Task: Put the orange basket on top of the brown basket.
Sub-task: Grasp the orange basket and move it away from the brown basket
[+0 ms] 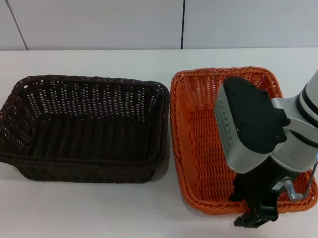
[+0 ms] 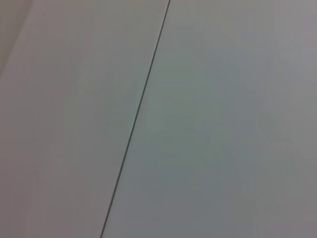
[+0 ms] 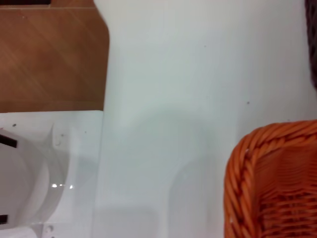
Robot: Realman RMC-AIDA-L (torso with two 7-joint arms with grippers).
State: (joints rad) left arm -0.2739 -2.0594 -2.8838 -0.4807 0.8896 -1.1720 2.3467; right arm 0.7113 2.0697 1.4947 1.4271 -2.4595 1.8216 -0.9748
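The orange basket (image 1: pixel 201 143) sits on the white table at the right, right next to the brown basket (image 1: pixel 81 127) on the left. Their facing rims nearly touch. My right arm reaches over the orange basket, and its gripper (image 1: pixel 258 213) hangs at the basket's near rim, toward the near right corner. The arm's grey wrist covers part of the basket's inside. One braided corner of the orange basket (image 3: pixel 270 178) shows in the right wrist view. The left arm is out of sight, and its wrist view holds only plain wall panels.
The white table (image 1: pixel 99 215) has bare room in front of both baskets and behind them. A panelled wall (image 1: pixel 145 20) stands at the back. The right wrist view shows the table edge (image 3: pixel 105 74) with brown floor (image 3: pixel 49 54) beyond it.
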